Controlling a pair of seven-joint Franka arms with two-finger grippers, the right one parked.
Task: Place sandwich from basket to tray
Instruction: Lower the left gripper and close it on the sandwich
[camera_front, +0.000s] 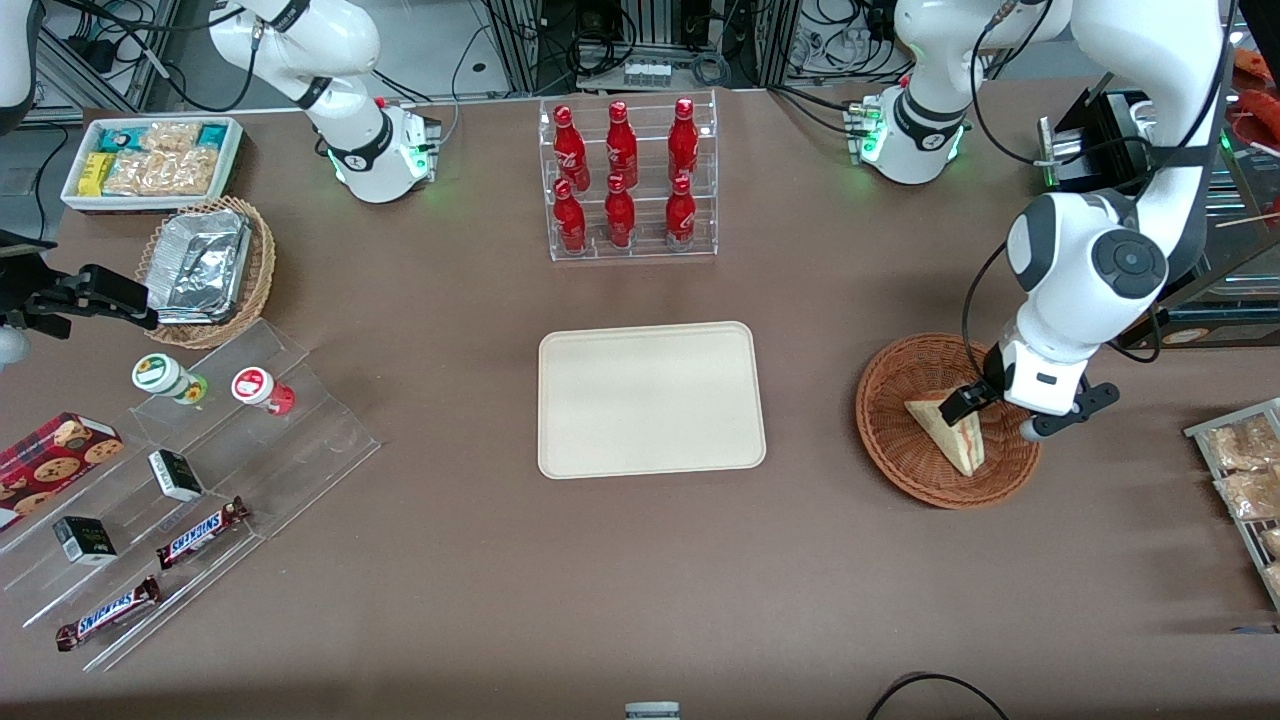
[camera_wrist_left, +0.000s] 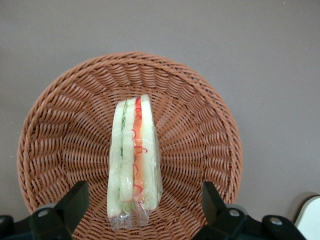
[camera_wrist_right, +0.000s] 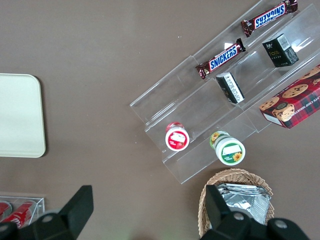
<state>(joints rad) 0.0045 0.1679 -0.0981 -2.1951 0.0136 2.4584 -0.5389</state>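
Observation:
The sandwich, a plastic-wrapped wedge of pale bread with a red and green filling stripe, lies in the round reddish-brown wicker basket toward the working arm's end of the table. My left gripper hangs just above the basket, open. In the left wrist view the gripper has one finger on each side of the sandwich, both apart from it, with the basket below. The cream tray lies flat and bare mid-table, beside the basket; its corner shows in the right wrist view.
A clear rack of red bottles stands farther from the front camera than the tray. Snack packets on a rack lie at the working arm's end. A stepped acrylic shelf, a foil-tray basket and a white bin lie toward the parked arm's end.

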